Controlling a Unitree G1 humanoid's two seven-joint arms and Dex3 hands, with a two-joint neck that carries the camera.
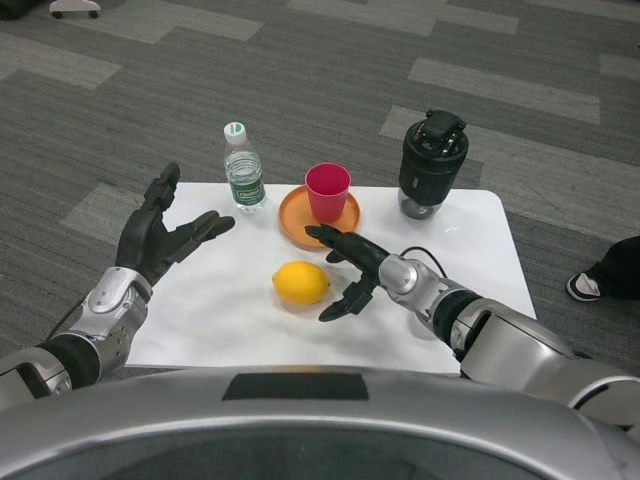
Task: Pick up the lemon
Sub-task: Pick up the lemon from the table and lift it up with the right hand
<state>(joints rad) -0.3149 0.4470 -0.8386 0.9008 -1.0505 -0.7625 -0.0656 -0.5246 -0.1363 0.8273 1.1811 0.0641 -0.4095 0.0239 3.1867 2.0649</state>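
The table point(480, 250) is slick and white, so the big worry is the lemon point(301, 282) near its middle rolling off toward the left if nudged. The right hand point(352, 270) sits just beside it, fingers spread wide, holding nothing. The left hand point(160, 235) hovers wide too, well apart. A sloppy close could also bump the orange plate point(296, 222) with the pink cup point(328, 191).

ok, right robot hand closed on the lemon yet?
No, open. The right robot hand has fingers spread beside the lemon, with a visible gap between them.
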